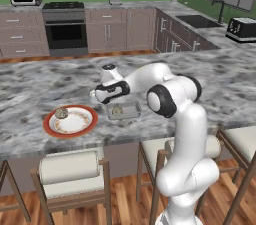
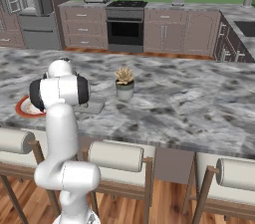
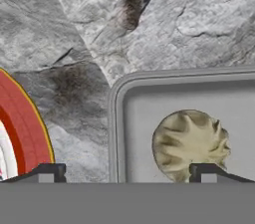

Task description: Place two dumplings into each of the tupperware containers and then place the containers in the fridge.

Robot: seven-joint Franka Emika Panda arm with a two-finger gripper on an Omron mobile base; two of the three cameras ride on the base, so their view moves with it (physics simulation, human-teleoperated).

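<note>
Gripper (image 3: 127,173) hangs wide open and empty over the tupperware container (image 1: 125,111), one dumpling (image 3: 189,146) lying inside it. Next it likely needs the dumpling on the plate (image 1: 61,113) beside it on the tabletop (image 1: 30,89).

1. A plate (image 1: 70,121) sits on the worktop (image 1: 210,84), near its front edge.
2. One dumpling (image 1: 61,113) lies on the plate's back left part.
3. A container (image 1: 124,111) sits just right of the plate, apart from it.
4. Another dumpling (image 3: 190,145) lies in the container.
5. The tool (image 3: 127,172) hangs above the container's left end.
6. A potted plant (image 2: 124,83) stands on the worktop right of the container.
7. Stools (image 1: 74,179) line the worktop's front.
</note>
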